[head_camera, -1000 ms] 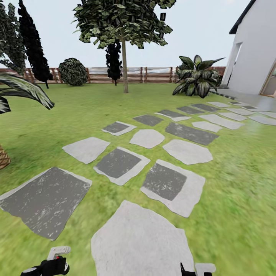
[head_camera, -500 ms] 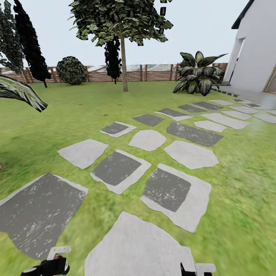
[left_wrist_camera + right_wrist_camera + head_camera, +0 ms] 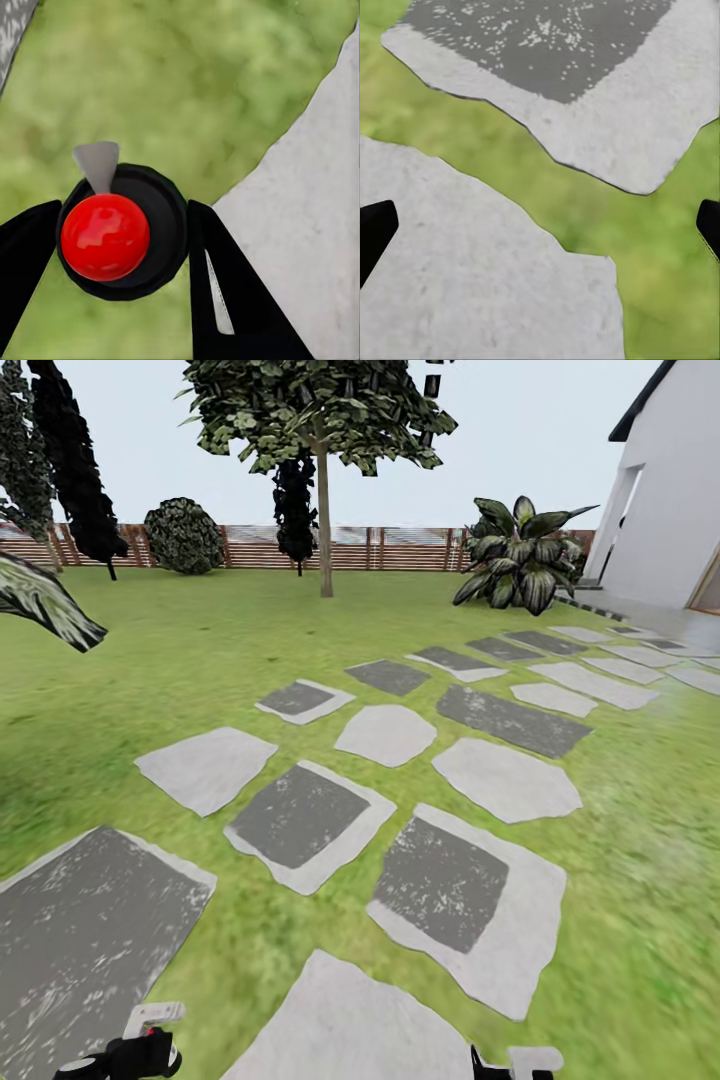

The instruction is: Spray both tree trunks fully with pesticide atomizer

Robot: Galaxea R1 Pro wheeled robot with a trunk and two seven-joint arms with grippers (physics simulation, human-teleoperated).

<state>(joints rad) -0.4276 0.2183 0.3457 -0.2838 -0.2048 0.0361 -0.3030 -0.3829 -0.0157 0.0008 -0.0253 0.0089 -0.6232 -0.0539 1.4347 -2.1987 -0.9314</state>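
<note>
My left gripper (image 3: 124, 225) is shut on the pesticide atomizer (image 3: 105, 236), a black bottle with a round red top and a small grey nozzle. In the head view the atomizer (image 3: 143, 1048) sits at the bottom left, held low over the grass. The right gripper (image 3: 540, 229) is open with nothing between its fingers, above a pale slab; its tip (image 3: 497, 1068) peeks in at the head view's bottom edge. Far ahead on the garden lawn (image 3: 200, 650) stands one tree with a straight pale trunk (image 3: 325, 535) and a dark leafy crown (image 3: 320, 410).
Grey and white stepping slabs (image 3: 300, 820) run from underneath me toward a white house (image 3: 660, 490) at the right. A slat fence (image 3: 400, 550) closes the back. A broad-leafed plant (image 3: 520, 555), a round shrub (image 3: 183, 535), black columnar trees (image 3: 75, 460) and a palm frond (image 3: 40, 600) stand around.
The whole head view has moved forward: the slabs have slid down and grown, and the palm at the left has slipped toward the edge. Both grippers keep their place and state.
</note>
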